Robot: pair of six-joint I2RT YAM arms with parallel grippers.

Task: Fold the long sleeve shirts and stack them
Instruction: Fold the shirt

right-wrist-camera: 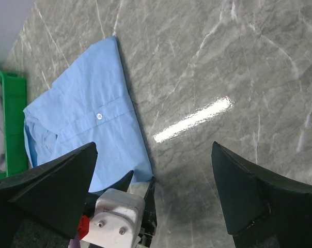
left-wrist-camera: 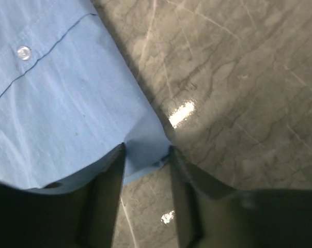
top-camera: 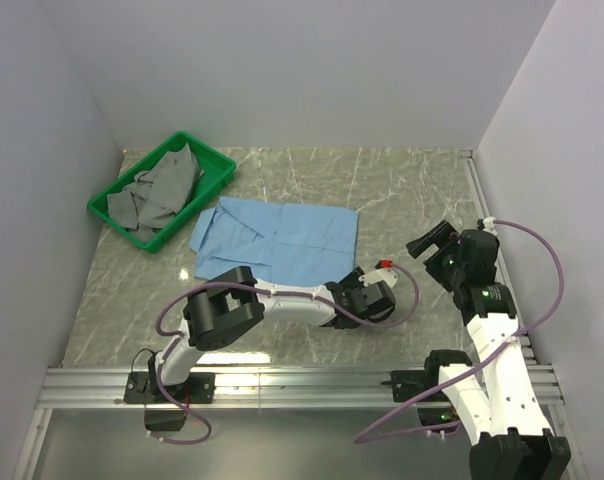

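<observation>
1. The light blue shirt (top-camera: 277,238) lies flat on the left-centre of the table (top-camera: 412,185), button side up. Its collar end points toward the green tray (top-camera: 210,150) and its hem end toward the arms.
2. It already makes a fairly tidy rectangle. I see no sleeves trailing out, so I'd judge they are tucked in and the first folds are done. The collar end looks a bit rumpled.
3. It is too long to count as finished. I'd guess at least one more fold is left, hem toward collar.
4. The left gripper (left-wrist-camera: 145,150) is low at the shirt's near right corner. Its jaws are a narrow gap apart, and the tip of the hem sits between them. Bare tabletop shows in the gap below the cloth, so I'd call it poised on the corner rather than clamped on it. A small white button (left-wrist-camera: 24,51) on the placket shows beyond.
5. The right gripper (top-camera: 432,238) hangs above the right side of the table, well apart from the shirt. Its jaws are spread wide and hold nothing.
6. Stacking hasn't begun, since this is the only shirt laid out on the table.
7. The green tray at the far left holds a heap of grey garments (top-camera: 157,195), unfolded. I can't tell whether they are long sleeve shirts. If they are, most of the job lies ahead.
</observation>
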